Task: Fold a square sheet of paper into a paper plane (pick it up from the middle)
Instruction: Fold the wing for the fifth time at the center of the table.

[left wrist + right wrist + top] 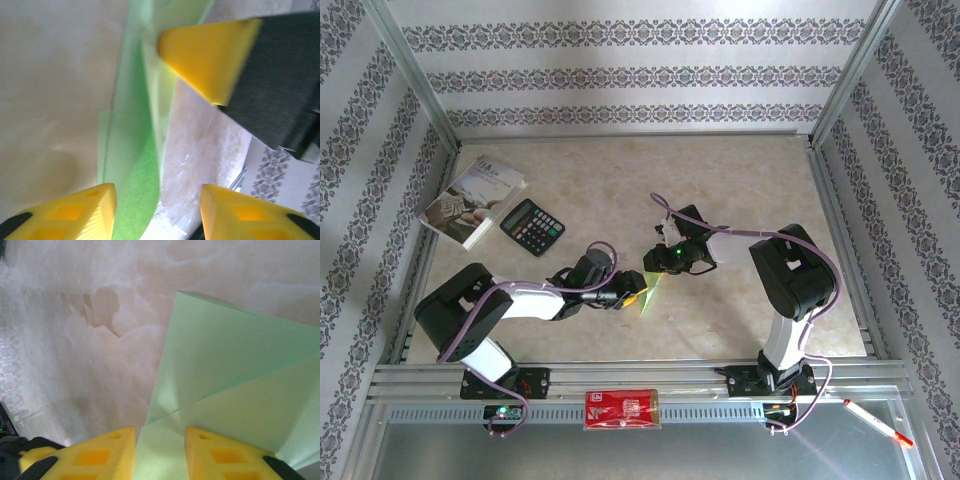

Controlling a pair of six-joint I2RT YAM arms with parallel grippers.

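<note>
The square sheet of paper [650, 291], light green and partly folded, sits at the middle of the table between both grippers. My left gripper [628, 296] is open beside it. In the left wrist view a raised green flap [135, 165] stands on edge next to the left fingertip [75, 212], with a wide gap to the other fingertip. My right gripper [658, 262] comes down on the sheet from the far side. Its jaws stand apart over the creased paper [225, 365], which lies flat behind the gap. One right finger [210, 55] shows against the flap.
A grey-white booklet [475, 200] and a black calculator [531, 226] lie at the back left. A red packet [622, 409] rests on the front rail and a pen [875, 422] lies at the front right. Patterned walls enclose the table.
</note>
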